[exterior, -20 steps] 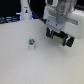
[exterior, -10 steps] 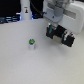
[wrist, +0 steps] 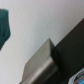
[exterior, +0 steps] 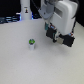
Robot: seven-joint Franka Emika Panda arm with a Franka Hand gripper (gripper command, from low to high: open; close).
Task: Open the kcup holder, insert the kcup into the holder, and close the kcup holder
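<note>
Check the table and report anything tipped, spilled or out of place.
Nothing stands out. The kcup stands upright on the white table, green top up, nothing spilled around it. The tool hangs apart from it, to the exterior view's right.

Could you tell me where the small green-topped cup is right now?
In the exterior view the cup stands alone on the white table, left of centre, apart from the tool on that view's right.

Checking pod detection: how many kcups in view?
1. The kcup stands on the white table, toward the exterior view's left of the tool. Others may be hidden.
</note>
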